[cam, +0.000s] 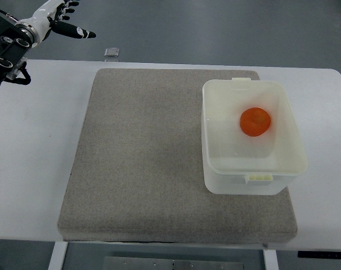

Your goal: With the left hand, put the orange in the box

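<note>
Orange (255, 121) sits inside box (283, 171), right side of mat (142, 157). My left hand (61, 19) is up at far left, fingers (80, 32) spread, holding nothing. Risk: any sweep back across could clip the box rim and shift it.

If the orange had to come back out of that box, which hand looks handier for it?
Probably the left hand: it is the only one in view, raised at the top left corner, fingers spread and empty. The orange sits inside the box on the mat's right side, so it is a long reach.
</note>
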Robot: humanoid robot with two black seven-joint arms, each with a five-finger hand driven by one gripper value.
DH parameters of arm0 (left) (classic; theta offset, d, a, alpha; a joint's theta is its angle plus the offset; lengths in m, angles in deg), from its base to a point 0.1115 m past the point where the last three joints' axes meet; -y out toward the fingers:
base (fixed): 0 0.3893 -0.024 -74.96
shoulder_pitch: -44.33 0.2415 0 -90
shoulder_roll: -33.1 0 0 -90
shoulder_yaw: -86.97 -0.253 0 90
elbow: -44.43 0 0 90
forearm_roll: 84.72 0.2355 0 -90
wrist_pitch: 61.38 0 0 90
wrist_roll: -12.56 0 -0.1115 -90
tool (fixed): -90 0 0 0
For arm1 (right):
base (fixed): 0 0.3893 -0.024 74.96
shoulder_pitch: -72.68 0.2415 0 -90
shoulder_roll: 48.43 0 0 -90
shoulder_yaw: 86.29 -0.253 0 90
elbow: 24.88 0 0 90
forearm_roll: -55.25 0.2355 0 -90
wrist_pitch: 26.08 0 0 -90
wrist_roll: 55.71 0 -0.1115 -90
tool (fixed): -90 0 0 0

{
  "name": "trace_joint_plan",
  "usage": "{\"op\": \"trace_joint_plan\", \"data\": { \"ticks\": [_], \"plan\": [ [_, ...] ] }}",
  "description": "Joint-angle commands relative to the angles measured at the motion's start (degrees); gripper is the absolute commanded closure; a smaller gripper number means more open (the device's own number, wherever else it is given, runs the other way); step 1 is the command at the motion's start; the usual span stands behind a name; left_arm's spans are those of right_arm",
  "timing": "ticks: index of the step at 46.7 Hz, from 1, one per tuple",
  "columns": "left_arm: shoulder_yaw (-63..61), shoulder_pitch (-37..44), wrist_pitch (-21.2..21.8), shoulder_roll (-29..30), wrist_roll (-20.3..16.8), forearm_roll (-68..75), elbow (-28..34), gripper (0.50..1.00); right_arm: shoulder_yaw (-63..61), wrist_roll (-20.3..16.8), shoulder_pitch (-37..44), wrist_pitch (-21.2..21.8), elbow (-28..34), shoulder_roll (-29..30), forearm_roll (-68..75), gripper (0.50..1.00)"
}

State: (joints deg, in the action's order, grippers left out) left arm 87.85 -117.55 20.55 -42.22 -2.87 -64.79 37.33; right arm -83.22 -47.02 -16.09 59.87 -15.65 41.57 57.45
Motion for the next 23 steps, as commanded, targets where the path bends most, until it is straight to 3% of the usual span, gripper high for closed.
{"op": "trace_joint_plan", "data": {
  "ticks": [1, 14, 17, 23],
  "plan": [
    [0.0, 0.7, -0.1, -0.1, -1.4, -5.1, 0.1, 0.540, 0.0, 0.0, 0.0, 0.0, 0.0, 0.0, 0.0, 0.574],
    [3.6, 3.8, 0.1, -1.3, -9.1, -13.1, 0.1, 0.555, 0.0, 0.0, 0.0, 0.0, 0.0, 0.0, 0.0, 0.574],
    [6.9, 4.7, 0.1, -1.6, -11.5, -13.2, 0.1, 0.555, 0.0, 0.0, 0.1, 0.0, 0.0, 0.0, 0.0, 0.574],
    [17.5, 6.6, -1.0, -2.2, -12.5, -13.5, -0.3, 0.555, 0.0, 0.0, 0.0, 0.0, 0.0, 0.0, 0.0, 0.574]
  ]
}}
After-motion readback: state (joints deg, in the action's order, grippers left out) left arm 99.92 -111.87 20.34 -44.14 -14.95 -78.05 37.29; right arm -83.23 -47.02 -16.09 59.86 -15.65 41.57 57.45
